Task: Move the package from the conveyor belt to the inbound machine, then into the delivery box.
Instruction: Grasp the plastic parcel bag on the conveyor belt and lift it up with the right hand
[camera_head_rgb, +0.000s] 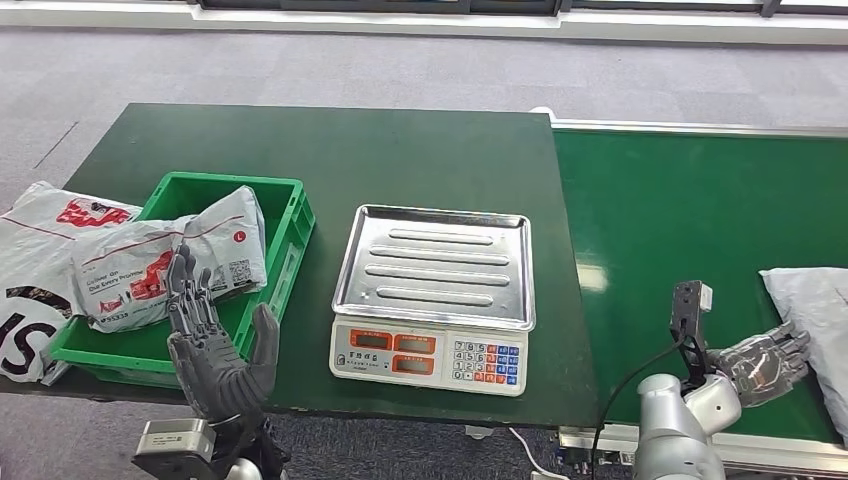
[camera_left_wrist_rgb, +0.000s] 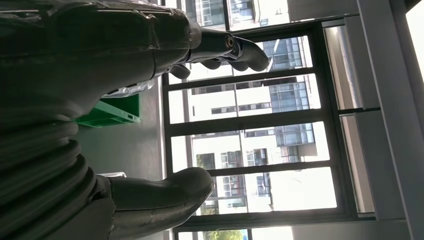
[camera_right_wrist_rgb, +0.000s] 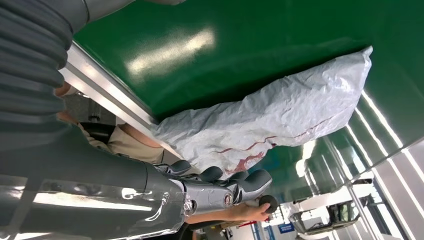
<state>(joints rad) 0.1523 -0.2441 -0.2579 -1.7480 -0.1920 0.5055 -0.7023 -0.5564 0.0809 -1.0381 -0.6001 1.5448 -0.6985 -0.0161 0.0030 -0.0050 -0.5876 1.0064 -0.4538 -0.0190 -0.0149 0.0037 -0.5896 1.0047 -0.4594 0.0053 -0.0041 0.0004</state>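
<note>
The grey package (camera_head_rgb: 815, 325) lies at the conveyor belt's (camera_head_rgb: 680, 220) near right edge. The right hand (camera_head_rgb: 765, 362), fingers spread and empty, reaches beside it; grasping comes next. The left hand (camera_head_rgb: 215, 345) is raised, released.

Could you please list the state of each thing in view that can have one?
Grey plastic package: lying on the green conveyor belt, not held.
Silver scale tray: empty.
Green plastic crate: holding white mailer bags.
Left hand: open, raised.
Right hand: open, beside the package.
</note>
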